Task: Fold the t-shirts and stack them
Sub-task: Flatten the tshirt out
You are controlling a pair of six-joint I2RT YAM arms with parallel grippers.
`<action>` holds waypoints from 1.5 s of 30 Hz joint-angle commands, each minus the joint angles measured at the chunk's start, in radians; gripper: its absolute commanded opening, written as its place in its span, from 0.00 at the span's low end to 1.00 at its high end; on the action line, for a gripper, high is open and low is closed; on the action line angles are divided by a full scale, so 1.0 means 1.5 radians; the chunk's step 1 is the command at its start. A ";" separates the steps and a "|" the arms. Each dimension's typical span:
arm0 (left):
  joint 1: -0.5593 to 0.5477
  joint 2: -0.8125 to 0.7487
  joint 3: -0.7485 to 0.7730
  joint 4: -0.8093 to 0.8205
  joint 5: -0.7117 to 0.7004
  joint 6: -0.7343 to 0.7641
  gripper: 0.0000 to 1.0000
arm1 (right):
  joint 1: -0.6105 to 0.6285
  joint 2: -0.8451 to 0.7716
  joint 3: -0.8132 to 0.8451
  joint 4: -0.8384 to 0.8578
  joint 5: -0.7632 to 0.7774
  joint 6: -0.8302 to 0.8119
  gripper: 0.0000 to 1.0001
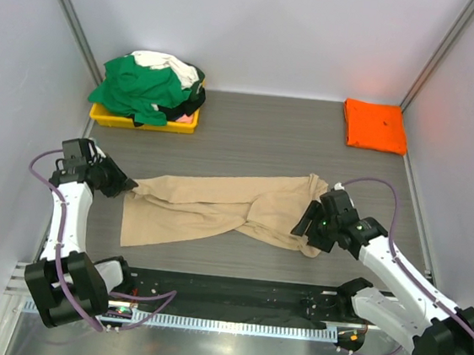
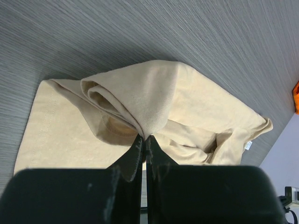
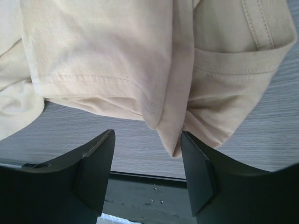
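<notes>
A tan t-shirt [image 1: 217, 205] lies rumpled and stretched left to right across the middle of the table. My left gripper [image 1: 126, 184] is shut on a bunched fold at its left end; in the left wrist view the cloth [image 2: 187, 107] rises into the closed fingertips of that gripper [image 2: 145, 137]. My right gripper [image 1: 312, 228] is at the shirt's right end, open. In the right wrist view a hanging corner of the tan shirt [image 3: 103, 51] dips between the spread fingers of the gripper [image 3: 147, 135], close to the right finger [image 3: 198, 172], unpinched. A folded orange t-shirt [image 1: 375, 124] lies at the back right.
A yellow tray [image 1: 108, 116] at the back left holds a heap of green [image 1: 136, 86], white [image 1: 168, 62] and black [image 1: 192, 101] shirts. Grey walls close in the table on three sides. A black rail [image 1: 225, 295] runs along the near edge between the arm bases.
</notes>
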 commanded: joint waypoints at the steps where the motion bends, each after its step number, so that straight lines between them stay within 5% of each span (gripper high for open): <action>1: -0.006 -0.018 -0.002 0.023 0.013 0.012 0.00 | 0.007 0.027 0.054 0.039 -0.004 -0.015 0.63; 11: -0.008 -0.024 -0.004 0.029 0.015 0.011 0.00 | 0.061 0.019 0.136 -0.024 0.090 -0.006 0.57; 20: -0.009 -0.031 -0.006 0.031 0.014 0.010 0.00 | 0.157 0.058 0.062 0.053 0.091 0.068 0.56; 45: -0.010 -0.032 -0.006 0.030 0.011 0.011 0.00 | 0.086 0.133 0.045 0.079 0.169 -0.021 0.56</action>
